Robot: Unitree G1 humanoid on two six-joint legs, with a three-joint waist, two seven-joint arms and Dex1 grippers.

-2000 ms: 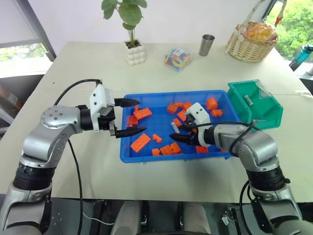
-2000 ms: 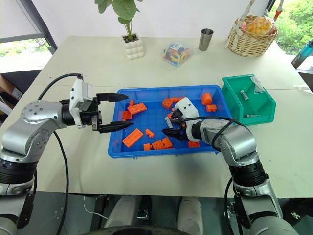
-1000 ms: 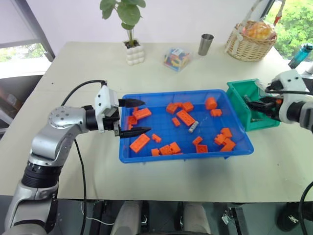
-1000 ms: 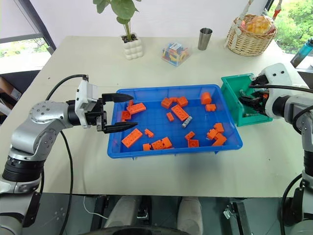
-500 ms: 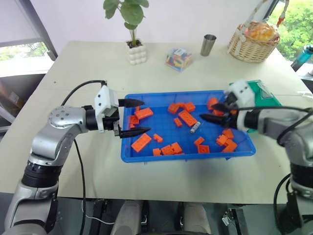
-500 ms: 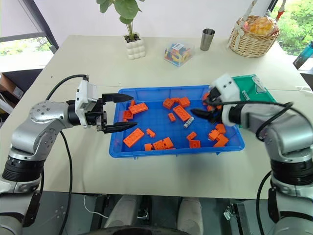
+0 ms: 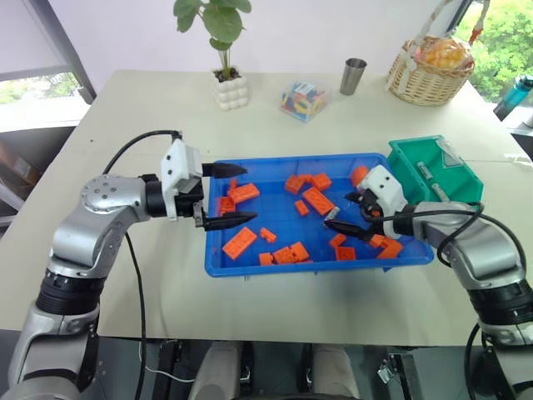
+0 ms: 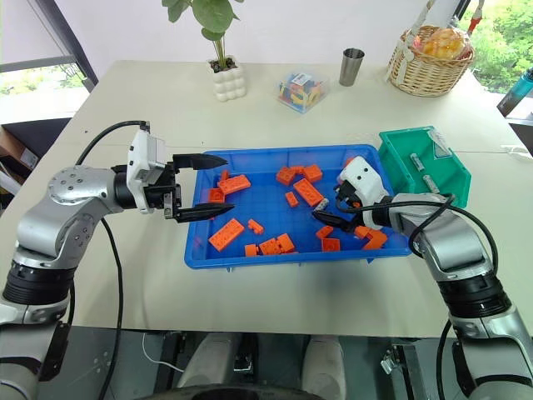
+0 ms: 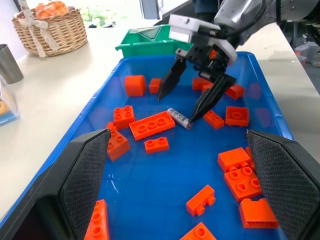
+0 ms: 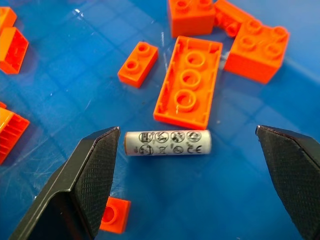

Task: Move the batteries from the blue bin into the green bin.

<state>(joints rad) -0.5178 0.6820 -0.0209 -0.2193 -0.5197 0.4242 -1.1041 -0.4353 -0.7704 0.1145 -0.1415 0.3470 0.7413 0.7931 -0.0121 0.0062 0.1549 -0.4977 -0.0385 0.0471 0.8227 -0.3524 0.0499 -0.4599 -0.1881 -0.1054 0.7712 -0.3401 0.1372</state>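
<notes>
On battery (image 10: 167,143), perhaps CE marking

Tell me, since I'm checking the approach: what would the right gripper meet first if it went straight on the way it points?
Most likely the battery, which lies centred between the open right gripper fingers on the blue bin floor, with an orange brick just beyond it. Depth is hard to judge, so it may touch the floor first.

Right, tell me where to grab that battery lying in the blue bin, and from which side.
Take the battery across its middle, coming from above. It lies flat on the floor of the blue bin, so its round sides are exposed. A long orange brick sits close along one side, leaving little room there for a finger. The right hand is open and straddles it end to end; turning it crosswise would likely grip better.
</notes>
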